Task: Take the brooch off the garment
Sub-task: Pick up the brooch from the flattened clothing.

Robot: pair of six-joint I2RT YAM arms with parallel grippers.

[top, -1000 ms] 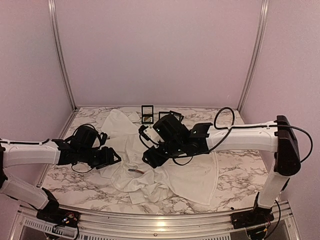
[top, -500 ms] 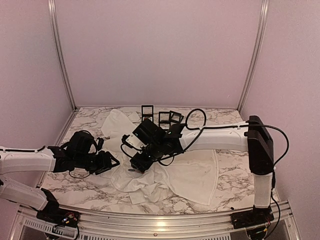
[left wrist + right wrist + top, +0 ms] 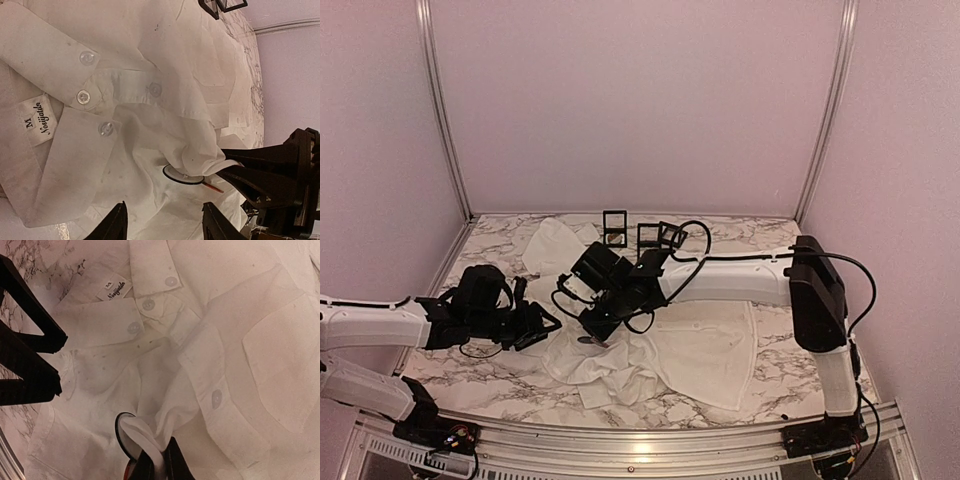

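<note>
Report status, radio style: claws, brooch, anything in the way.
Left claw open, facing brooch. Right claw pinching garment fold at brooch. Brooch on garment, partly covered by that fold.

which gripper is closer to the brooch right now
Right. The right gripper is at the brooch, pinching the fold of shirt draped over its rim. The left gripper hangs open just short of it, not touching.
</note>
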